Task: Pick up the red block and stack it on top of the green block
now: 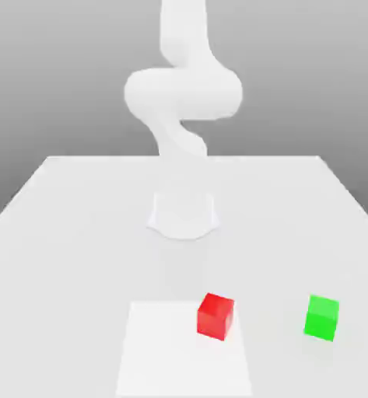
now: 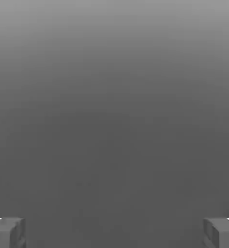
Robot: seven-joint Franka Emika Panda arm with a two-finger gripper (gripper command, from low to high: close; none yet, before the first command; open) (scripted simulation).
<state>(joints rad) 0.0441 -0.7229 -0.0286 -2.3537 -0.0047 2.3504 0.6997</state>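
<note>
The red block (image 1: 215,315) sits on the white table near the front, on the edge of a brighter white square patch (image 1: 184,350). The green block (image 1: 321,316) rests on the table to the exterior view's right of it, about a block's width and a half away, apart from it. The white arm (image 1: 184,93) rises from its round base (image 1: 184,214) behind both blocks. In the hand view my gripper (image 2: 114,232) is open, its two grey fingertips (image 2: 8,232) far apart with nothing between them, facing a plain grey background.
The white table (image 1: 70,233) stretches wide around the arm's base, with its far edge behind the arm and its side edges slanting in at both sides of the exterior view.
</note>
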